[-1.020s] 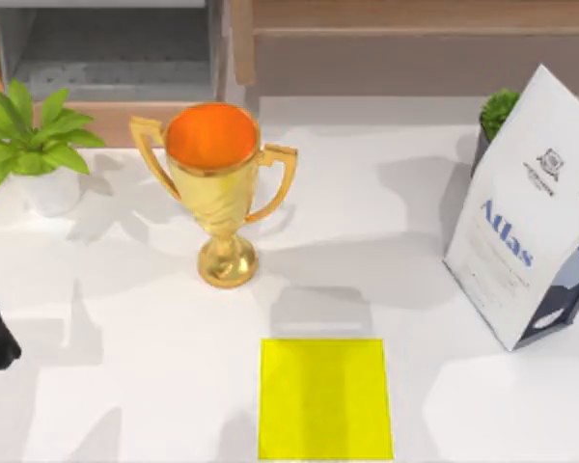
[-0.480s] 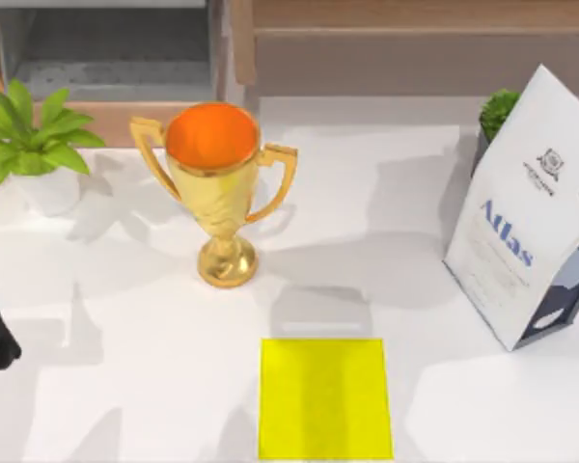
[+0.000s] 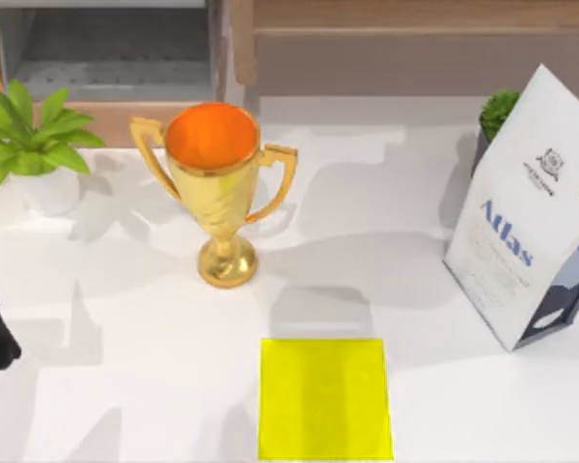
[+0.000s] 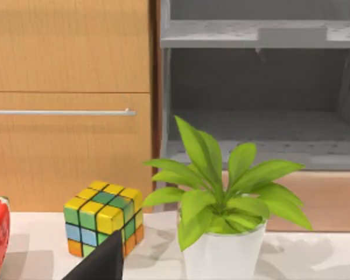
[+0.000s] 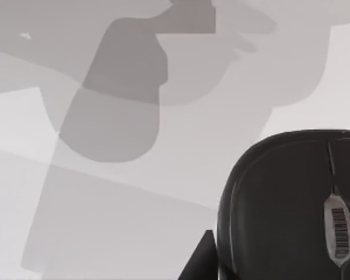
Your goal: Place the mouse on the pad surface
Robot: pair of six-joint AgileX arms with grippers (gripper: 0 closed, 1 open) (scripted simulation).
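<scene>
The right gripper [image 5: 199, 259] holds the mouse [image 5: 291, 204] up above the white table [image 3: 125, 367], apart from the pad [image 3: 325, 397] at its near edge.

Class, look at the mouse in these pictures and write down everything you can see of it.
The mouse appears in the right wrist view, close to the camera and cut off by the picture's edge. It is dark grey-black, smooth and rounded, with a plastic look. A thin seam runs down its back to a grey scroll wheel with dark ridges. It is held up above the white table, with grey shadows below. A dark pointed tip sits next to its edge. It is not on the pad.
</scene>
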